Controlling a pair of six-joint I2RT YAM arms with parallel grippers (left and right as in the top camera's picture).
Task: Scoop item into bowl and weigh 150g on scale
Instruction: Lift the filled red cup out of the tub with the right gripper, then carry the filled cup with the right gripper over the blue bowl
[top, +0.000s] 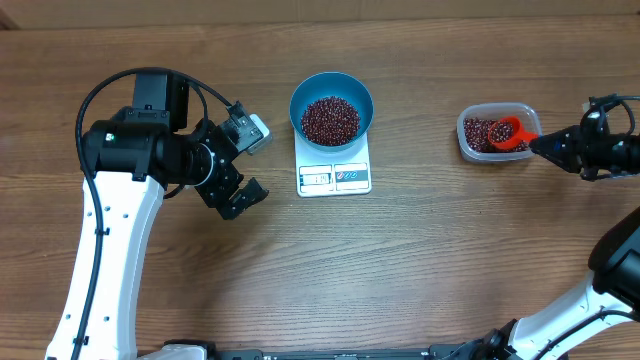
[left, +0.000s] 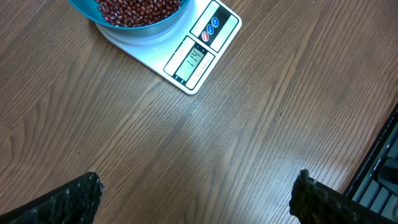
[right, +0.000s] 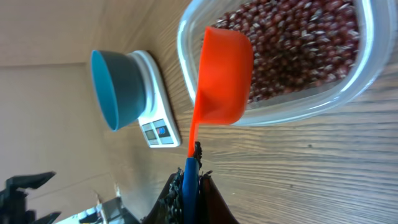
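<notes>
The blue bowl (top: 332, 107) (left: 118, 18) (right: 116, 87) stands on the white scale (top: 334, 172) (left: 186, 56) (right: 155, 118), holding a heap of dark red-brown beans (top: 330, 119) (left: 140, 9). More beans (top: 480, 131) (right: 298, 43) fill a clear tub (top: 495, 133) (right: 348, 87) at the right. My right gripper (top: 548, 145) (right: 191, 177) is shut on the blue handle of a red scoop (top: 508, 133) (right: 222, 74), whose cup is held above the tub. My left gripper (top: 247, 165) (left: 196, 186) hangs open over bare wood, left of the scale.
The left arm's black and white body (top: 130, 150) stands at the left. The right arm (top: 610, 150) reaches in from the right edge. A dark rail (left: 379, 162) shows at the table's edge in the left wrist view.
</notes>
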